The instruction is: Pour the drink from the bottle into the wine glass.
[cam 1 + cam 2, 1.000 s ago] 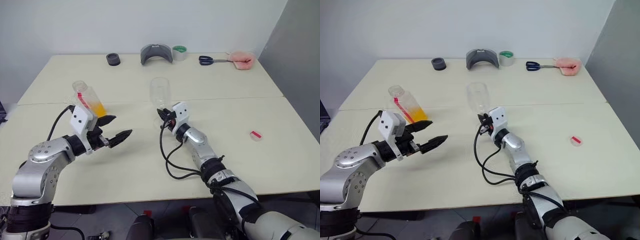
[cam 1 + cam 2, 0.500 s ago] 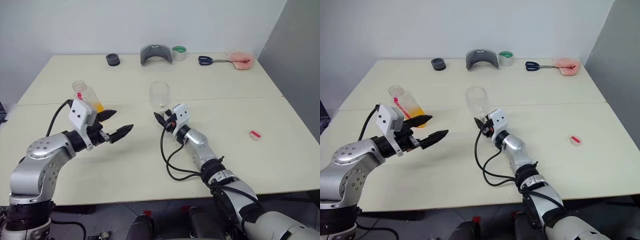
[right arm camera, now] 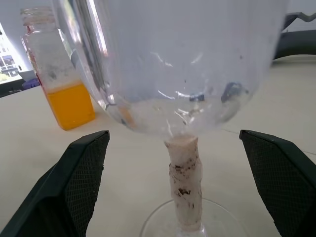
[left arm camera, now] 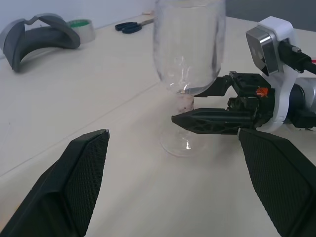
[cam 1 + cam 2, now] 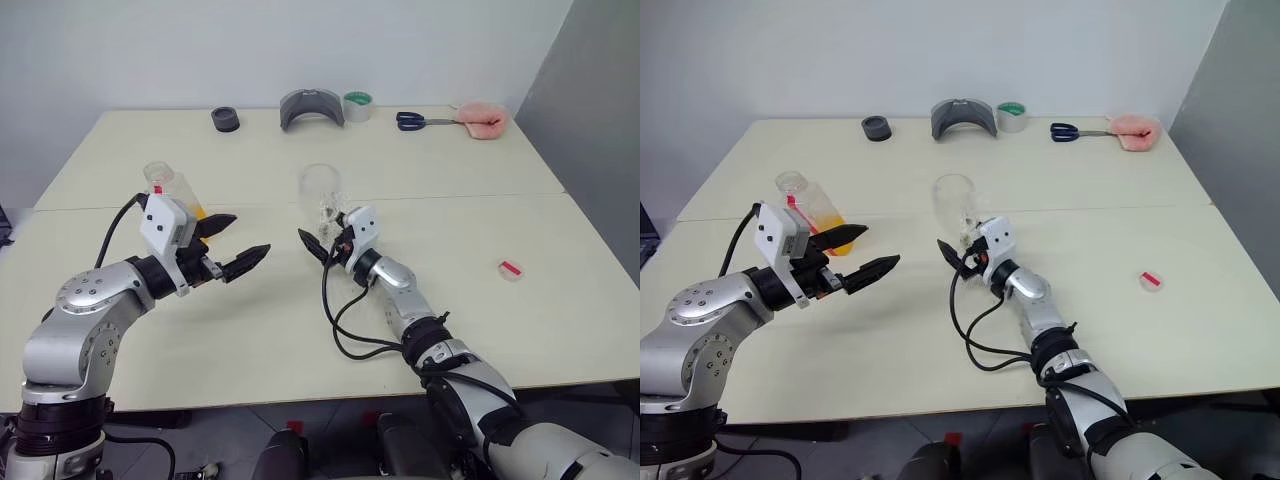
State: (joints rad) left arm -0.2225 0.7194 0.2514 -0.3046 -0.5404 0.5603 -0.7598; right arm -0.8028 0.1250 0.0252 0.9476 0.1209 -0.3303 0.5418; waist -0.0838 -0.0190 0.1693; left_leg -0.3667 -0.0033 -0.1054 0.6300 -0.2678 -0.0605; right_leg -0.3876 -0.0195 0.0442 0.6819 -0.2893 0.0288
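Note:
The wine glass stands upright and empty near the table's middle. My right gripper is open, one finger on each side of the glass stem and not touching it. The bottle stands to the left with no cap on, about a third full of the orange drink. My left wrist partly hides it. My left gripper is open and empty, just in front of the bottle and pointing toward the glass.
Along the far edge lie a black ring, a grey curved piece, a green-and-white tape roll, scissors and a pink object. A small red-and-pink disc lies at the right.
My right gripper has opened from shut on the glass stem, and the glass stays standing. My left gripper has risen slightly and stayed open.

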